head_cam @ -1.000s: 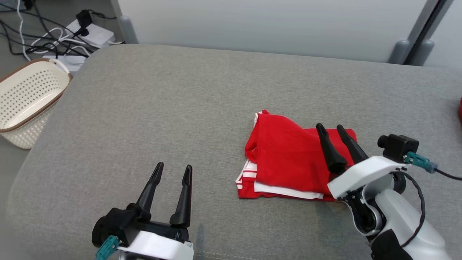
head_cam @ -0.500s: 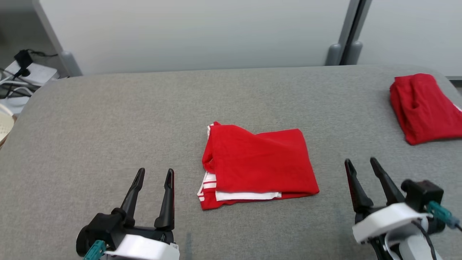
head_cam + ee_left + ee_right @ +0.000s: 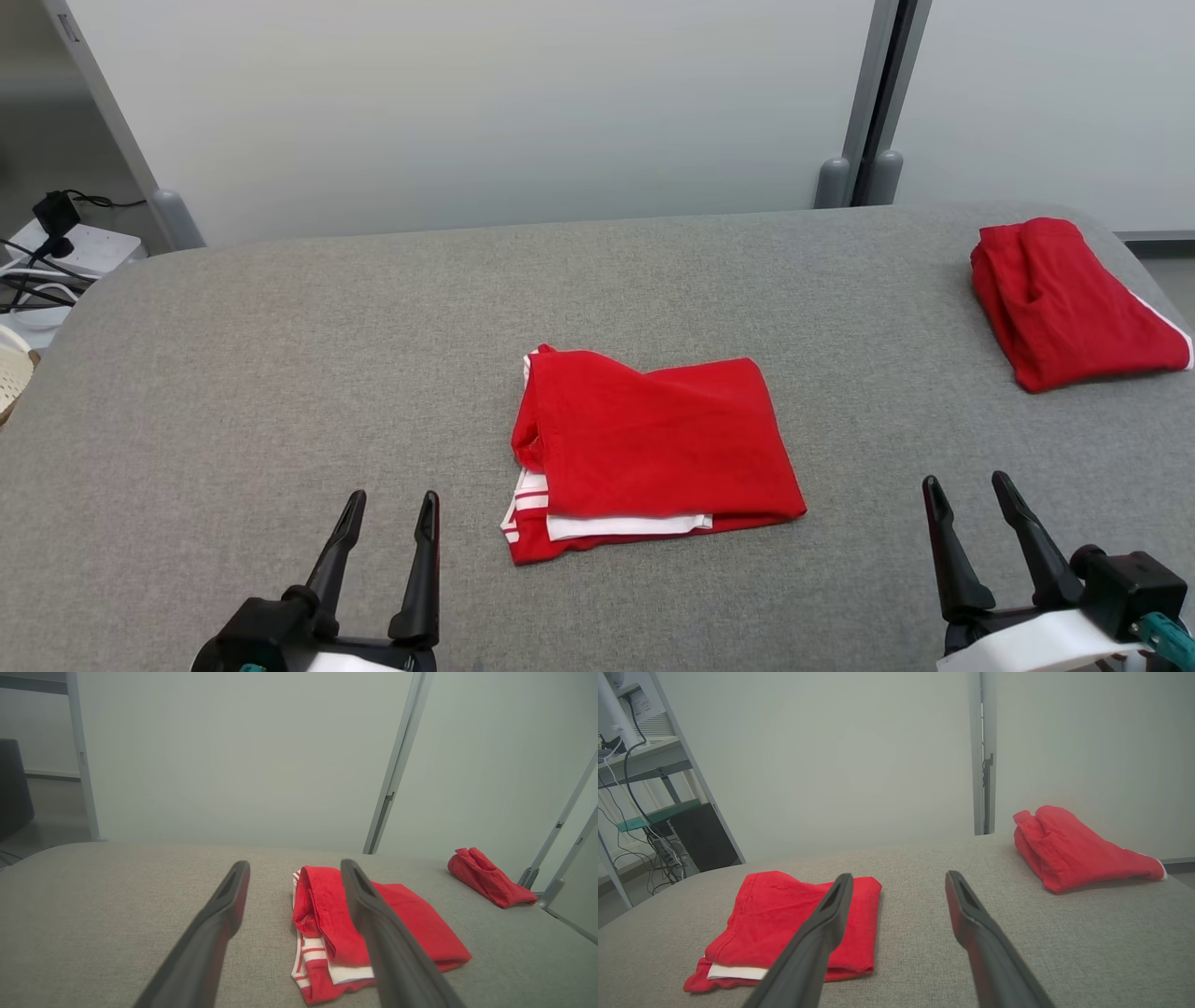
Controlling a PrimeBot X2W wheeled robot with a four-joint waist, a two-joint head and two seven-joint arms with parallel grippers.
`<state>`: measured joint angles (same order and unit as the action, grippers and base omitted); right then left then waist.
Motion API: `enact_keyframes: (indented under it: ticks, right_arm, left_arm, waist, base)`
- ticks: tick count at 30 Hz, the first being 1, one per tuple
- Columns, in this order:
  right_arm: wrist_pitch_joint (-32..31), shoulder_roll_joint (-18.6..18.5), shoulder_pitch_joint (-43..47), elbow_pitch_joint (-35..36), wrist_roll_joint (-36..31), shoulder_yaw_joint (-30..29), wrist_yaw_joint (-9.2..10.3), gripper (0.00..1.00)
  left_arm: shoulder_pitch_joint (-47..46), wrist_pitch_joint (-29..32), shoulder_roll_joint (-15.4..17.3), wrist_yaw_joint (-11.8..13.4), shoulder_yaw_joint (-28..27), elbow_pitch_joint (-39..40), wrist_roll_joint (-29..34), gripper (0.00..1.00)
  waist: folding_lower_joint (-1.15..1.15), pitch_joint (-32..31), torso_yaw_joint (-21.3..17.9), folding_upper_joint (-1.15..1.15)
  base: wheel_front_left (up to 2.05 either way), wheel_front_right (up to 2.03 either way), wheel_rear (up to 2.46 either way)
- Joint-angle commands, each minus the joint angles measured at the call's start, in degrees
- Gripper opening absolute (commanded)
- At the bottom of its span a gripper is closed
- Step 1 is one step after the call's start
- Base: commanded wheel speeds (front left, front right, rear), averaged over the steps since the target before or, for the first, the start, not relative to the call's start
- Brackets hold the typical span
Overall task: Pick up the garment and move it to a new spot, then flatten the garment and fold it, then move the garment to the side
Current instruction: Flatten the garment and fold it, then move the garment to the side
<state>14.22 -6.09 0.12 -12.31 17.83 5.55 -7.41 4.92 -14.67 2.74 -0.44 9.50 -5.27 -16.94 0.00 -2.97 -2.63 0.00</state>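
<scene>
Jaws wide apart on both sides, holding nothing: left gripper and right gripper sit at the near edge of the grey pad. Beyond and between them, mid-pad, lies the folded red garment, white stripes at its near left corner. A red bundle lies far right.

Probably lab: plain partition walls, cabled power strip, metal shelving, grey padded worktable.
</scene>
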Motion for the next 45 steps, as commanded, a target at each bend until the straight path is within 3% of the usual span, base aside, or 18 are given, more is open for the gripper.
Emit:
enact_keyframes:
  ticks: [1, 15, 21, 27, 33, 45]
  right_arm:
    - [0.77, -0.2, -0.7, 2.16, 0.05, 0.79, -0.08, 1.0]
    - [0.77, 0.42, -0.32, 1.57, 0.86, 1.25, -0.08, 1.0]
    - [0.77, 1.09, -3.27, -5.32, 2.6, 2.67, -0.08, 1.0]
    - [0.78, 1.61, -10.36, -15.66, 8.53, 4.22, -0.08, 1.0]
    - [-1.07, 1.07, -20.17, -25.29, 18.82, 7.61, -0.08, 1.0]
    - [-13.74, -5.16, -33.17, -37.87, 33.45, 12.61, -0.08, 1.0]
  left_arm:
    - [-1.19, -0.33, 0.14, -0.22, -2.12, 1.37, 0.35, 1.0]
    - [-0.85, -0.33, 0.14, 0.04, -2.15, 1.15, 1.08, 1.0]
    - [-1.38, -0.33, 0.14, -0.02, -1.73, 1.07, 1.22, 1.0]
    - [-2.02, -0.33, 0.14, -0.15, -1.17, 1.22, 1.11, 1.0]
    - [-3.08, -0.33, 0.14, -0.21, -0.16, 1.16, 1.22, 1.0]
    - [-7.36, -0.33, 0.14, 0.45, 1.72, 1.86, 0.32, 1.0]
  waist:
    - [0.0, -0.09, 0.06, 0.0]
    - [0.0, -0.43, 0.46, 0.0]
    - [0.0, 0.23, 1.15, 0.0]
    - [0.0, 1.38, 3.0, 0.0]
    - [0.0, 4.13, 6.08, 0.0]
    - [0.0, 12.03, 12.92, 0.0]
  base:
    - [0.0, 0.0, 0.0]
    - [0.0, 0.0, 0.0]
    - [0.0, 0.0, 0.0]
    - [0.0, 0.0, 0.0]
    - [0.0, 0.0, 0.0]
    - [0.0, 0.0, 0.0]
